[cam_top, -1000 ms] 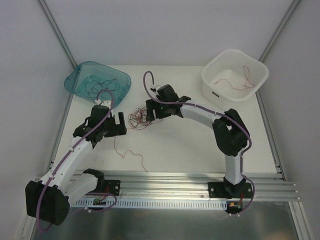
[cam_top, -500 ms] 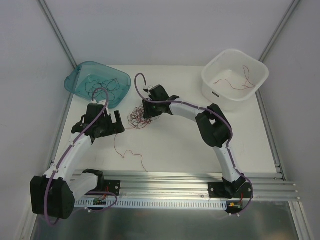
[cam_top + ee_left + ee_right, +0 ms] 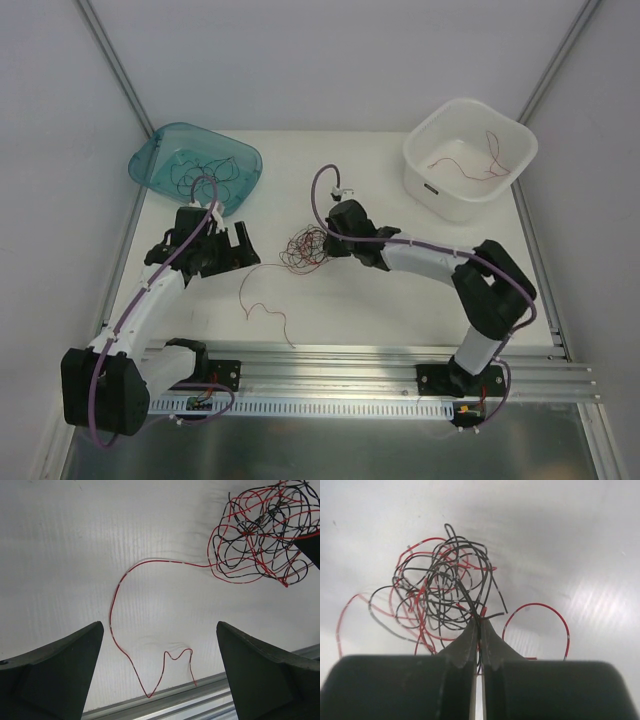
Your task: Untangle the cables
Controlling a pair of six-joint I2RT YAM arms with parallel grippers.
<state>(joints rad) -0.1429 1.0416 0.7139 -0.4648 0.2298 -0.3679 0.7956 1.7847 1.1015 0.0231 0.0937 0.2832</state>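
The cables (image 3: 303,250), a loose ball of red and black strands, lie just left of centre in the top view on the white table (image 3: 400,310). The strands look hair-thin, almost weightless and springy. A pull on one would probably drag the whole clump along, and so fine a wire could slip out of a pinch. The right gripper (image 3: 480,622) has its jaws pressed together on a few strands at the ball's edge. The left gripper (image 3: 159,629) stands spread wide and holds nothing, above a single red strand (image 3: 117,595) that runs from the ball toward the lower left. That free tail looks the easiest place to take hold. The tabletop seems smooth and would offer little drag. A teal bin (image 3: 245,160) at upper left and a white tub (image 3: 520,165) at upper right each hold a few strands, and pale walls (image 3: 350,60) close the space in.
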